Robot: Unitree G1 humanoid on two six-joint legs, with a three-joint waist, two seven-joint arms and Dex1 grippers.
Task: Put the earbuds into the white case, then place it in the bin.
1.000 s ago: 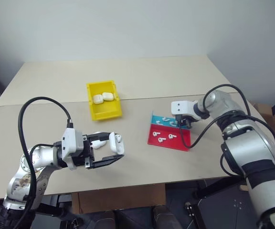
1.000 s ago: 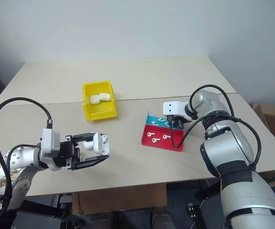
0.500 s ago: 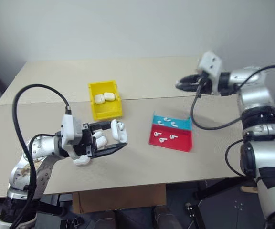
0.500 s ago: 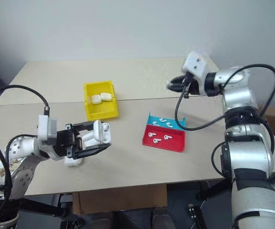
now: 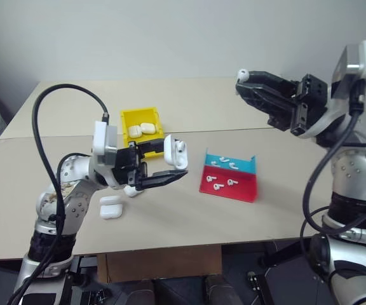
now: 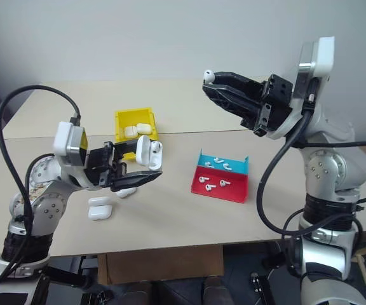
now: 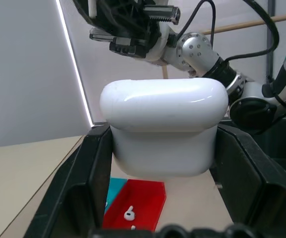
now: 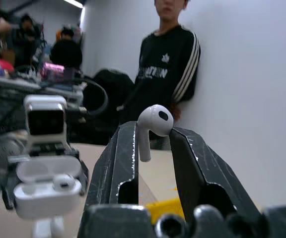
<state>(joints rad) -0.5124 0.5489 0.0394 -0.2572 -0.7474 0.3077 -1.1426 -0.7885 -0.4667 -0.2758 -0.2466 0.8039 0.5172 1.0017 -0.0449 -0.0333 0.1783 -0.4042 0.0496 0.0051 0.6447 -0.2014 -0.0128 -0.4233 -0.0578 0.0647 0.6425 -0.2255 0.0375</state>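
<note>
The white case (image 6: 146, 152) sits left of centre above the table (image 6: 170, 216), lid flipped open with one earbud seated, clamped in the left tool (image 6: 142, 170) so its free socket faces up. At upper centre the right tool (image 6: 210, 81) pinches an earbud (image 6: 208, 75) by its head, seemingly carrying it toward that socket. The yellow bin (image 6: 134, 118) waits just behind the case, already holding two cases.

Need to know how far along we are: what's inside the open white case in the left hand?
One small white earbud sits in the open glossy white case held by the left hand. The slot beside it looks empty; the case's depths are hidden.
</note>
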